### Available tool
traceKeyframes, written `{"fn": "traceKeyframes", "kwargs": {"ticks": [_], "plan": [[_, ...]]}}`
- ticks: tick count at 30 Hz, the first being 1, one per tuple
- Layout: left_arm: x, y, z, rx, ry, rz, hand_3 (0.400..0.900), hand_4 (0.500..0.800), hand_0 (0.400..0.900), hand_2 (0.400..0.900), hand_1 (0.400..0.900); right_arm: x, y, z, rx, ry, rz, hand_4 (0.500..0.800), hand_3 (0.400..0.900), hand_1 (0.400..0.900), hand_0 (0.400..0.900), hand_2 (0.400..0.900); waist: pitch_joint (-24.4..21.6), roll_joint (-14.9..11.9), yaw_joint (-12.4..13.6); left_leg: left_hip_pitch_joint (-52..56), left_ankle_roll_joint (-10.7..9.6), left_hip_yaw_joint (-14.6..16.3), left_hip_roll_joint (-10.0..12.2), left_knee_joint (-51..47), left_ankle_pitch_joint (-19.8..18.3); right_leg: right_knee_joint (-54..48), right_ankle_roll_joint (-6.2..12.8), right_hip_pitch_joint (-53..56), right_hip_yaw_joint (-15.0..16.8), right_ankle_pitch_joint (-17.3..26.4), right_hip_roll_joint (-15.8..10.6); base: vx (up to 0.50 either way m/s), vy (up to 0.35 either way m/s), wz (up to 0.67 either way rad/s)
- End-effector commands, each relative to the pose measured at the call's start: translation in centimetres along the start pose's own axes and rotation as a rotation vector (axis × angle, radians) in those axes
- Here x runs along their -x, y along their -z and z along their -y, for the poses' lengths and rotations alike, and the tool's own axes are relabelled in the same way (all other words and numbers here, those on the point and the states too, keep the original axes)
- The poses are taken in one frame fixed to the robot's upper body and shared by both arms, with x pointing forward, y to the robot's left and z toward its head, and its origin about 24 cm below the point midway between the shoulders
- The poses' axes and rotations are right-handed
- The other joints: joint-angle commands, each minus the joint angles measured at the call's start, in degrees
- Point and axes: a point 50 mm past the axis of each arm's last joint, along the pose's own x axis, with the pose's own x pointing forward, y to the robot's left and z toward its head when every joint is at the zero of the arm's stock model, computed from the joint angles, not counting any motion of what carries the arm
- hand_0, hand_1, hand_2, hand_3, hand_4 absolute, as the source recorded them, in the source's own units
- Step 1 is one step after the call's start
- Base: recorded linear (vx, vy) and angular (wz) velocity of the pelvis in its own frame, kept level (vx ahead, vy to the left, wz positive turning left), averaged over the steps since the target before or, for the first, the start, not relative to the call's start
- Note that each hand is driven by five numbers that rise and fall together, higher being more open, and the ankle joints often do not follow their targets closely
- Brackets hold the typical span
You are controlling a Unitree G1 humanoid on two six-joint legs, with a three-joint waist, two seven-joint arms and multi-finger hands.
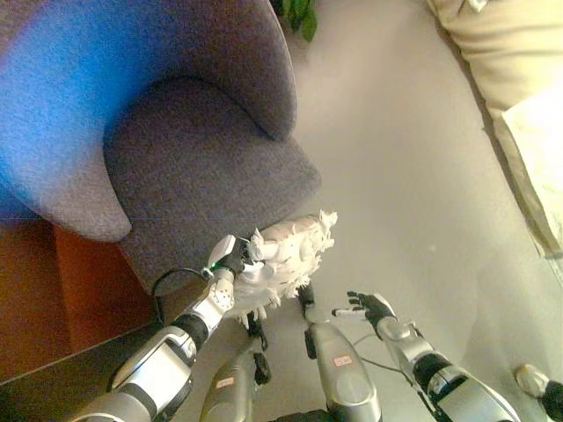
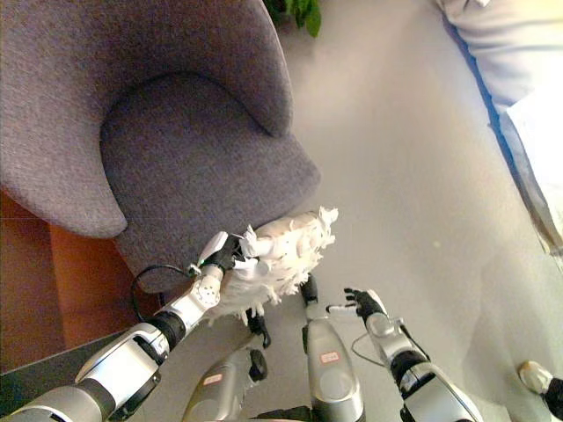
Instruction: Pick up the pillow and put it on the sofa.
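A white, fringed pillow (image 1: pixel 286 259) hangs just below the front edge of the grey armchair seat (image 1: pixel 202 167), above the floor. My left hand (image 1: pixel 236 257) is shut on the pillow's left end, coming in from the lower left. My right hand (image 1: pixel 368 307) hovers lower right of the pillow with its fingers spread, holding nothing and apart from the pillow. The armchair (image 2: pixel 176 114) has a rounded grey back and arms that wrap the seat.
A beige sofa (image 1: pixel 519 97) runs along the upper right. Green plant leaves (image 1: pixel 299 16) show at the top behind the armchair. A person's shoe (image 1: pixel 535 380) sits at the lower right. A brown panel (image 1: pixel 53 299) lies left of the chair.
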Motion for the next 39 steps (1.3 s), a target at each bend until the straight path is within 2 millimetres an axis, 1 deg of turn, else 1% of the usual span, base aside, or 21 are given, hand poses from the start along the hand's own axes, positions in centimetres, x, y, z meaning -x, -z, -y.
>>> {"fn": "traceKeyframes", "kwargs": {"ticks": [1,4,5,6,9,13,16,23,28,31,32,34,37,39], "plan": [[0.2,-3.2,-0.1,0.096,0.03,0.184,0.4,0.5,0.4,0.4,0.4,1.1,4.8,0.4,0.03,-0.005,-0.105,0.8,0.9,0.9,0.9,0.9,-9.5,1.3,1.7,-2.4,-3.1,-4.8,1.6,5.8,-4.4,4.7,5.58,0.7,1.1,-6.7,-2.4,0.2,0.021,0.14],[0.9,-2.8,0.5,0.114,0.08,0.195,0.4,0.5,0.4,0.4,0.4,1.9,7.3,0.2,0.01,-0.015,-0.173,0.8,0.9,0.9,0.9,0.9,-11.8,1.8,1.9,0.1,-2.8,-5.1,1.5,4.5,-4.7,4.2,5.62,3.3,0.9,-7.5,-2.3,0.15,0.032,0.13],[1.0,-2.8,0.5,0.12,0.09,0.198,0.4,0.5,0.4,0.4,0.4,2.0,7.8,0.1,0.005,-0.017,-0.189,0.8,0.9,0.9,0.9,0.9,-12.3,1.9,1.9,0.6,-2.7,-5.2,1.4,4.4,-4.9,4.2,5.62,3.8,0.8,-7.7,-2.3,0.16,0.023,0.16],[1.1,-2.8,0.5,0.128,0.114,0.203,0.4,0.5,0.4,0.4,0.4,2.4,8.9,-0.1,-0.009,-0.02,-0.224,0.8,0.9,0.9,0.9,0.9,-13.4,2.1,2.0,1.5,-2.5,-5.3,1.4,4.3,-5.1,4.1,5.58,4.9,0.6,-8.1,-2.3,0.15,0.023,0.15],[1.5,-2.7,0.4,0.139,0.146,0.212,0.4,0.5,0.4,0.4,0.4,3.1,10.6,-0.5,-0.021,-0.03,-0.274,0.8,0.9,0.9,0.9,0.9,-15.5,2.4,2.1,3.2,-2.3,-5.6,1.3,4.0,-5.6,3.7,5.5,6.7,0.3,-8.6,-2.3,0.12,0.022,0.12],[1.8,-3.0,0.0,0.158,0.196,0.23,0.4,0.5,0.4,0.4,0.4,3.6,11.8,-1.0,-0.024,-0.045,-0.311,0.8,0.9,0.9,0.9,0.9,-18.0,2.6,2.5,4.9,-2.0,-5.9,1.2,4.2,-6.3,3.6,5.36,8.8,0.0,-9.2,-2.3,0.11,0.015,0.09],[1.9,-3.5,-0.5,0.163,0.216,0.259,0.4,0.5,0.4,0.4,0.4,3.8,12.2,-1.2,-0.021,-0.053,-0.321,0.8,0.9,0.9,0.9,0.9,-19.4,2.8,2.8,5.8,-1.8,-6.2,1.2,4.1,-6.6,3.4,5.29,9.9,-0.2,-9.5,-2.2,0.08,0.008,0.06],[2.1,-6.6,-3.5,0.184,0.232,0.369,0.4,0.5,0.4,0.4,0.4,4.0,12.6,-1.3,-0.016,-0.064,-0.34,0.8,0.9,0.9,0.9,0.9,-22.1,3.1,3.9,7.5,-1.6,-7.4,1.1,3.8,-6.8,3.1,5.03,12.1,-1.0,-10.1,-2.2,0.05,-0.001,0.07],[1.9,-8.1,-5.2,0.199,0.207,0.393,0.4,0.5,0.4,0.4,0.4,4.2,13.0,-1.5,-0.007,-0.077,-0.364,0.8,0.9,0.9,0.9,0.9,-23.3,3.3,4.2,8.2,-1.6,-8.1,0.8,3.1,-6.7,2.8,5.07,13.1,-1.3,-10.3,-2.2,0.03,-0.004,0.04],[1.5,-10.2,-7.7,0.262,0.166,0.425,0.4,0.5,0.4,0.4,0.4,4.3,13.3,-1.6,-0.008,-0.08,-0.381,0.8,0.9,0.9,0.9,0.9,-24.0,3.4,4.2,8.7,-1.7,-8.1,0.9,2.2,-6.3,2.1,5.17,13.6,-1.6,-10.1,-2.2,0.01,-0.004,0.0],[1.5,-10.6,-8.2,0.272,0.152,0.437,0.4,0.5,0.4,0.4,0.4,4.4,13.3,-1.6,-0.008,-0.08,-0.384,0.8,0.9,0.9,0.9,0.9,-24.1,3.4,4.2,8.7,-1.7,-8.1,0.9,2.0,-6.2,2.1,5.19,13.6,-1.7,-10.0,-2.1,0.0,0.0,0.0],[1.6,-12.4,-10.5,0.324,0.106,0.468,0.4,0.5,0.4,0.4,0.4,4.5,13.6,-1.5,-0.01,-0.081,-0.394,0.8,0.9,0.9,0.9,0.9,-24.4,3.5,4.1,8.9,-1.8,-8.2,0.9,1.5,-5.9,1.8,5.23,13.8,-1.9,-10.0,-2.2,0.01,-0.021,0.04],[1.7,-13.7,-12.8,0.42,0.051,0.483,0.4,0.5,0.4,0.4,0.4,4.7,13.9,-1.4,-0.011,-0.085,-0.41,0.8,0.9,0.9,0.9,0.9,-24.9,3.5,4.1,9.0,-1.8,-8.4,0.8,1.2,-5.7,1.5,5.25,14.1,-2.1,-9.9,-2.2,0.0,-0.009,0.01],[1.6,-14.2,-14.5,0.504,-0.005,0.476,0.4,0.5,0.4,0.4,0.4,4.9,14.3,-1.3,-0.012,-0.086,-0.423,0.8,0.9,0.9,0.9,0.9,-25.2,3.7,4.2,9.1,-1.9,-8.5,0.8,1.1,-5.6,1.3,5.2,14.3,-2.3,-9.9,-2.2,0.0,0.0,0.0]]}}
